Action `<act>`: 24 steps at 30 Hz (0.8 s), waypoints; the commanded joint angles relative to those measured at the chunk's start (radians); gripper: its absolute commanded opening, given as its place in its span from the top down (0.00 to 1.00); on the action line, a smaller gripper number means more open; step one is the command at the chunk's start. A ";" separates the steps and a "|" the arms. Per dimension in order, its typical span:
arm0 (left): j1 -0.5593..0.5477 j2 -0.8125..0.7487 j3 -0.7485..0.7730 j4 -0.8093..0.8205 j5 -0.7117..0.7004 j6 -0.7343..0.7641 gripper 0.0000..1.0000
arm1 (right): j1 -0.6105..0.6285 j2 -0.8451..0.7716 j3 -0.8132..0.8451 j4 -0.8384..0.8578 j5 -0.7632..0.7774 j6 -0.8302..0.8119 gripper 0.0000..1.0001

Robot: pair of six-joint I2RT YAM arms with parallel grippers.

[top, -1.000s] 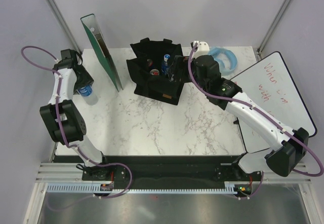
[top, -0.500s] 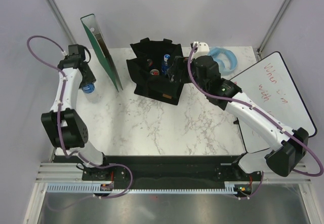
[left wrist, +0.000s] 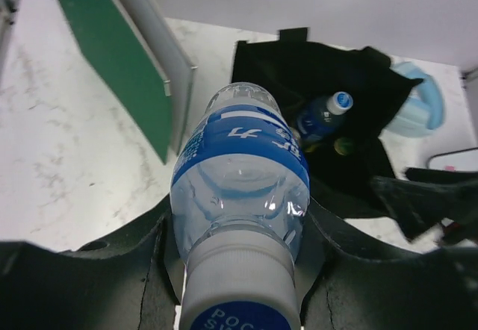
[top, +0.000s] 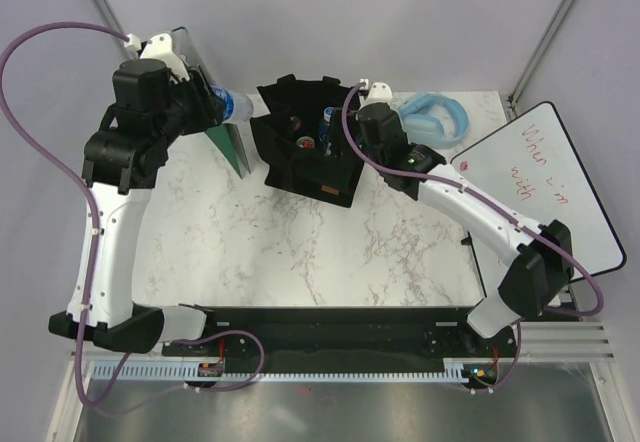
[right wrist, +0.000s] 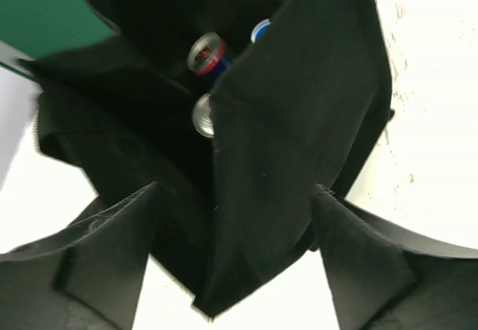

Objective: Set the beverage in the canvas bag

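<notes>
A clear plastic bottle with a blue label and a white cap is held by its neck end in the left gripper, whose fingers are closed against its sides. The bottle is carried above the white marble tabletop, lying roughly level with its base pointed at the boxy black canvas bag, just left of the bag's rim and over the upright green binder. Can tops and a blue-capped bottle are seen inside the bag. The right gripper is set astride the bag's right wall, jaws spread wide, nothing clamped.
</notes>
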 commanded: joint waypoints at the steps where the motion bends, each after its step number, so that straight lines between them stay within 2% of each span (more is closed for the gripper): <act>1: -0.033 -0.038 0.021 0.221 0.158 -0.057 0.98 | -0.002 0.067 0.060 -0.017 0.038 0.003 0.21; 3: -0.047 -0.012 0.044 0.244 0.215 -0.060 0.98 | -0.002 0.075 0.059 -0.017 0.046 0.006 0.38; 4: -0.053 0.001 0.061 0.242 0.218 -0.064 0.98 | -0.002 0.078 0.056 -0.017 0.052 0.008 0.58; 6: -0.068 0.021 0.084 0.247 0.217 -0.070 0.98 | -0.002 0.076 0.053 -0.017 0.052 0.015 0.75; 7: -0.073 0.025 0.086 0.262 0.215 -0.075 0.98 | -0.002 0.073 0.050 -0.017 0.050 0.017 0.90; 8: -0.076 0.030 0.081 0.270 0.220 -0.077 0.98 | -0.002 0.070 0.045 -0.017 0.050 0.017 0.97; 9: -0.085 0.045 0.081 0.279 0.243 -0.078 0.98 | -0.002 0.066 0.040 -0.017 0.056 0.018 1.00; 14: -0.154 0.108 0.058 0.360 0.281 -0.060 0.98 | 0.000 0.027 0.007 -0.003 0.061 0.026 1.00; 24: -0.240 0.266 0.011 0.414 0.228 0.011 0.98 | 0.003 -0.036 -0.064 0.041 0.081 0.055 1.00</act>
